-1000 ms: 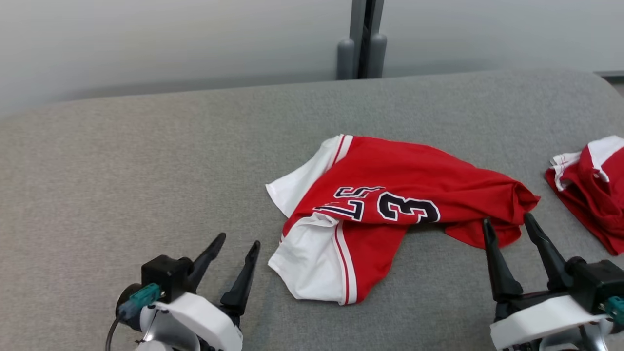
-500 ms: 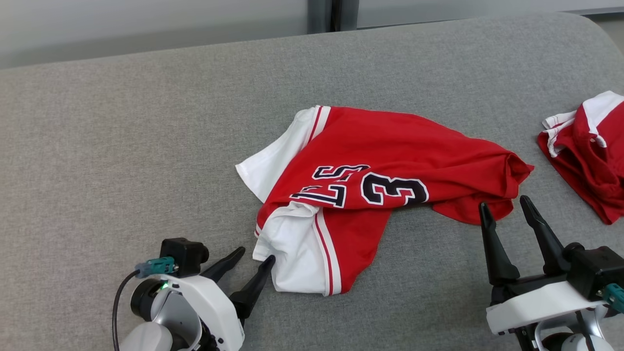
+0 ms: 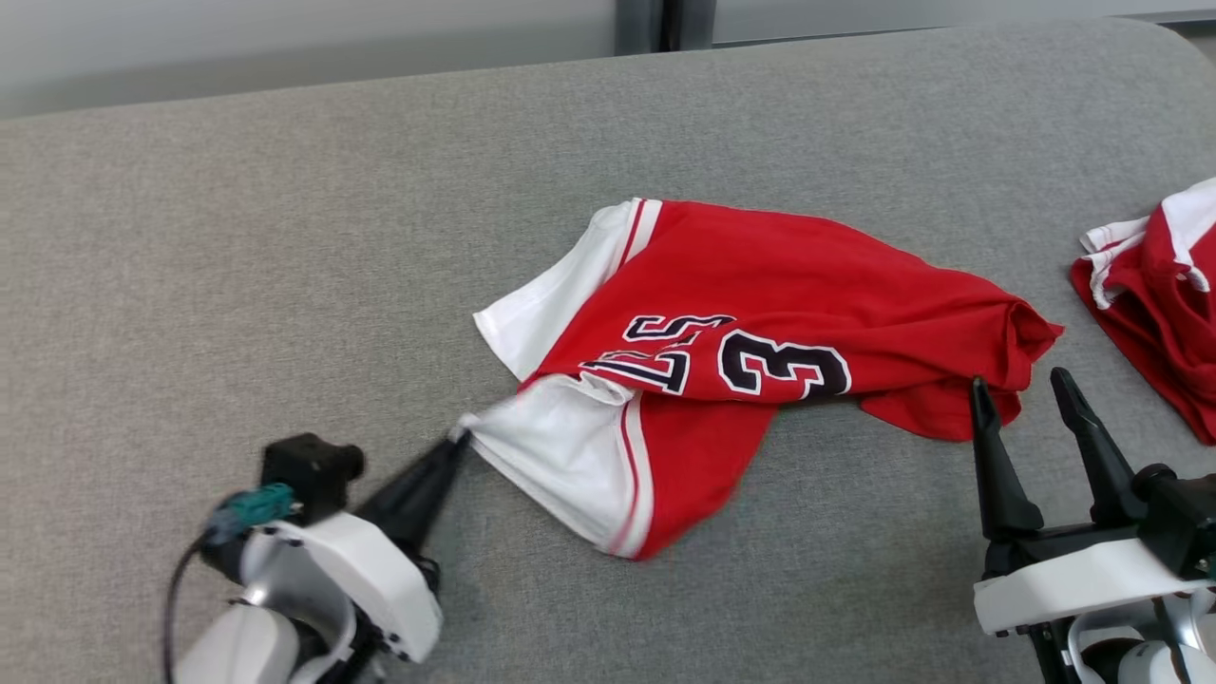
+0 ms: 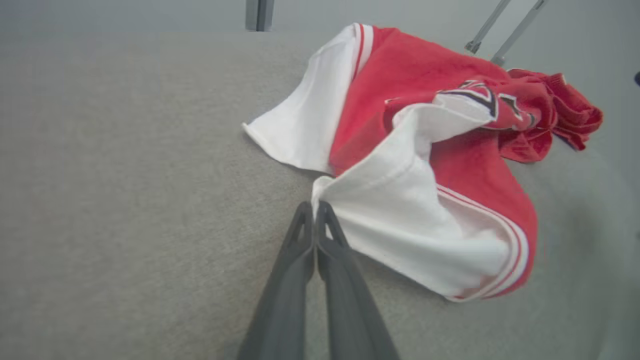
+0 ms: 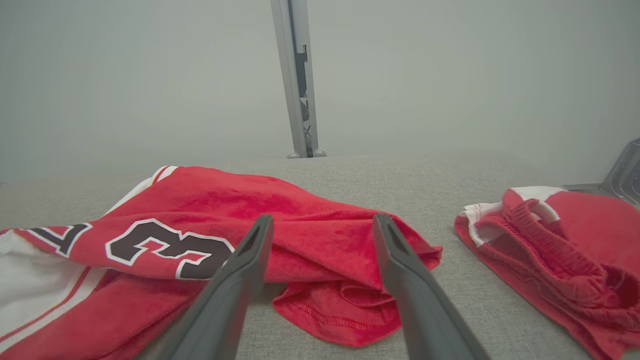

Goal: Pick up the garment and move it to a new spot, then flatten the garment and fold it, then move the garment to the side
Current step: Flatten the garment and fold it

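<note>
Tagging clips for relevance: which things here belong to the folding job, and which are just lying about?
In the job: red jersey; left gripper, shut on its white corner; right gripper, open.
Lying about: second red garment; grey post.

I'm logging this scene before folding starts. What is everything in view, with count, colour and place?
numbered garment: one, red with white panels and a dark 3, crumpled at the middle of the surface
second garment: one, red and white with an elastic waistband, bunched at the surface's right edge
padded surface: one, grey, under both garments
post: one, grey, upright behind the surface
left hand: one, dark fingers, shut on the numbered garment's white corner, lower left
right hand: one, dark fingers, open, by the numbered garment's bunched red end, lower right
</note>
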Motion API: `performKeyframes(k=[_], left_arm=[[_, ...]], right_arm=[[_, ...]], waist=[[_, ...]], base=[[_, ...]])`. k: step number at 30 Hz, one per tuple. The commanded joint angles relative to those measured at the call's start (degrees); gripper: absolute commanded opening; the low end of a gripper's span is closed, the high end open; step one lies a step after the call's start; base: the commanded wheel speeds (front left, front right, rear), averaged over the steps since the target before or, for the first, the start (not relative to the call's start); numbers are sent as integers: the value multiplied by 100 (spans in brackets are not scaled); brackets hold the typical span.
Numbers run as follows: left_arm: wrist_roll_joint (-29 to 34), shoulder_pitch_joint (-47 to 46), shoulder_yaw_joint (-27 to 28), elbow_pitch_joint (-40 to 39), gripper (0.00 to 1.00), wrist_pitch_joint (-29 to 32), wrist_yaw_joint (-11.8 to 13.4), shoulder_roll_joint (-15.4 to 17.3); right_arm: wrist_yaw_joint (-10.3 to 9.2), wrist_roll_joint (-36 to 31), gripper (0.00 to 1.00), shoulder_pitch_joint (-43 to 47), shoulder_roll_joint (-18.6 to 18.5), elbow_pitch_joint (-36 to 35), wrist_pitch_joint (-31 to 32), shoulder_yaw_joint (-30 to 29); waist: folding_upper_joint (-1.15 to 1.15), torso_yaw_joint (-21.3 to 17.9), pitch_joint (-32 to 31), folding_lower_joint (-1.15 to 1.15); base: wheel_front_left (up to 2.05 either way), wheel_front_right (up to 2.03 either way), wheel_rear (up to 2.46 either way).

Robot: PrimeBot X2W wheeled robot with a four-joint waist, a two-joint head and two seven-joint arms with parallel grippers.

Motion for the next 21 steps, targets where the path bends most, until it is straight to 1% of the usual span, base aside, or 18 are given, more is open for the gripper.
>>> performKeyframes(k=[1,6,10,11,13,14,17,19,21], left_arm=[[232,-24,165,-161,0,-154,245,170],[671,123,667,-778,0,-494,963,503],[955,158,1084,-1512,0,-766,1414,722],[955,158,1084,-1512,0,-766,1414,722],[1084,162,1248,-1864,0,-876,1571,825],[1204,166,1396,-2200,0,-982,1696,908],[1339,276,1566,-2618,0,-1024,1888,1002],[1345,420,1597,-2747,0,-936,1979,1021],[1255,568,1556,-2694,0,-850,1994,989]], right_arm=[[1,-5,100,-66,-24,-10,-38,-58],[1,-24,100,-69,-25,-69,-48,-226],[1,-40,100,-103,-24,-113,-38,-335],[1,-40,100,-103,-24,-113,-38,-335],[1,-53,100,-123,-25,-128,-22,-344],[1,-49,100,-128,-25,-127,-13,-344],[1,-35,100,-138,-24,-129,-17,-359],[1,-4,100,-153,-24,-116,-16,-349],[1,25,100,-164,-24,-88,-26,-326]], waist=[[0,72,-14,0],[0,260,-22,0],[0,400,7,0],[0,400,7,0],[0,446,24,0],[0,481,28,0],[0,519,35,0],[0,526,51,0],[0,517,66,0]], base=[[0,0,0],[0,0,0],[0,0,0],[0,0,0],[0,0,0],[0,0,0],[0,0,0],[0,0,0],[0,0,0]])
